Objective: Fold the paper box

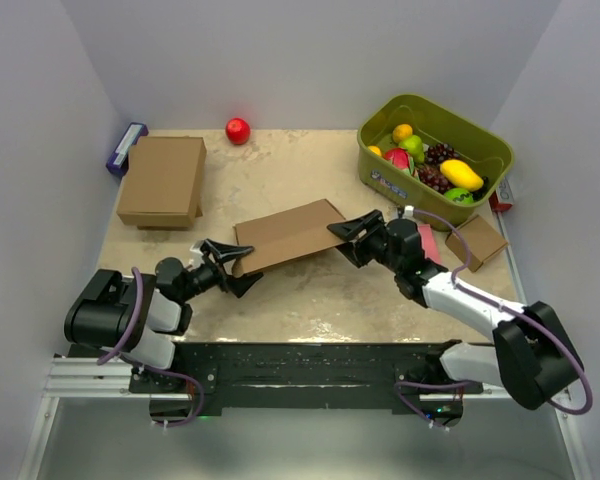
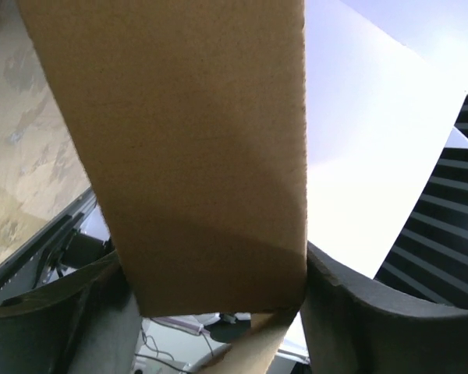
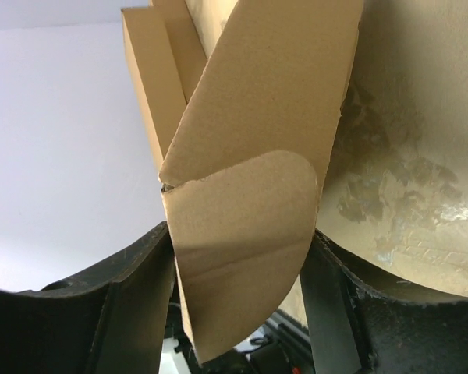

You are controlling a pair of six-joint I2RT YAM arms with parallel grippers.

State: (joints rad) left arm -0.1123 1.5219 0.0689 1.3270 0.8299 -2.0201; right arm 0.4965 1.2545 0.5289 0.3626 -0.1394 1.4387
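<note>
The paper box (image 1: 285, 235), a brown cardboard piece partly folded, hangs just above the middle of the table between both arms. My left gripper (image 1: 233, 266) is at its left end. In the left wrist view a wide cardboard panel (image 2: 203, 156) fills the gap and touches both fingers (image 2: 351, 312). My right gripper (image 1: 346, 240) is at the box's right end. There a rounded flap (image 3: 246, 234) sits between the fingers (image 3: 132, 304) and meets both of them. The box's long flat panel is behind it.
A closed brown box (image 1: 162, 180) lies at the back left, with a blue and white item (image 1: 126, 148) beside it. A red ball (image 1: 238, 130) sits at the back. A green bin (image 1: 380, 172) of toy fruit and a small cardboard cube (image 1: 477, 242) are on the right.
</note>
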